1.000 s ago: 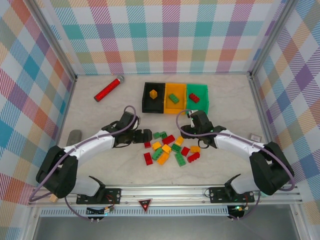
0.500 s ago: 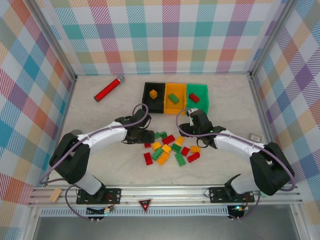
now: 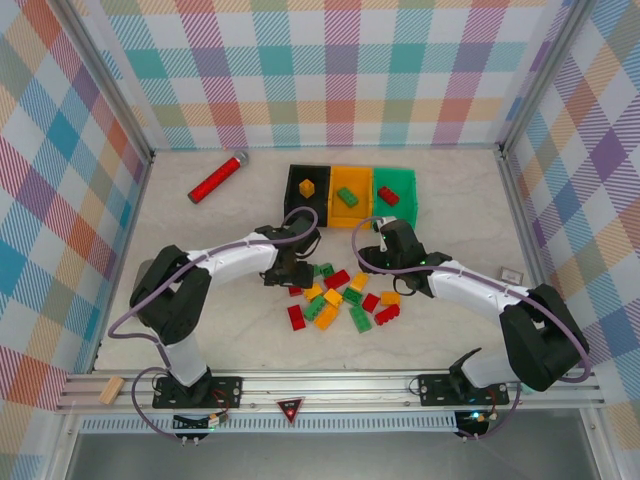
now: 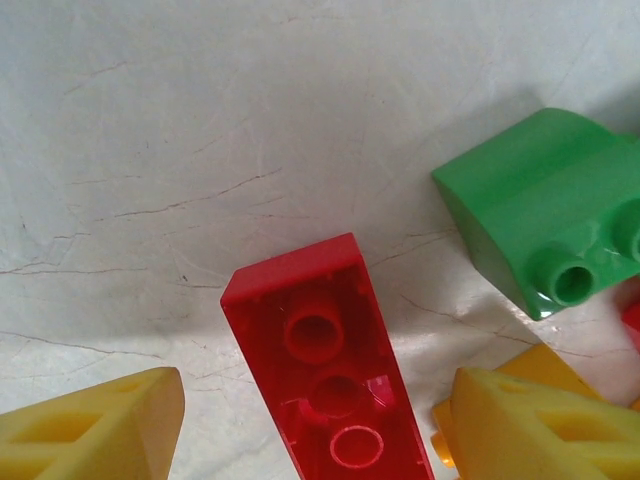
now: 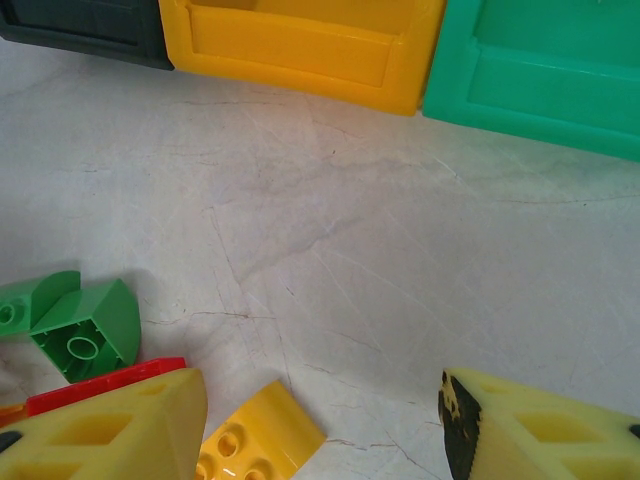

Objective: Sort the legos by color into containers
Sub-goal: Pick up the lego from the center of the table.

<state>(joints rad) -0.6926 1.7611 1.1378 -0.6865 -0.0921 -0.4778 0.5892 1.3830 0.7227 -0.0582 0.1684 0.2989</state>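
Several red, green and yellow legos [image 3: 340, 295] lie in a loose pile at the table's middle. My left gripper [image 3: 293, 281] is at the pile's left edge, open. Its yellow fingers [image 4: 95, 425] stand either side of a red brick [image 4: 335, 370] that lies underside up, with a gap on each side. A green brick [image 4: 545, 205] lies to its right. My right gripper [image 3: 375, 262] hovers open at the pile's upper right, a yellow brick [image 5: 255, 440] by its left finger. The containers stand behind: black [image 3: 292, 205], orange-yellow [image 3: 336, 208] and green [image 3: 408, 183], each with one brick inside.
A long red cylinder with a silver end [image 3: 217, 177] lies at the back left. A grey object [image 3: 148, 270] sits near the left wall and a small tag [image 3: 510, 274] near the right wall. The bins' front walls [image 5: 300, 50] face the right wrist camera.
My left gripper has slid right to the pile's edge and its jaws have narrowed around the red brick. The right arm has stayed still.
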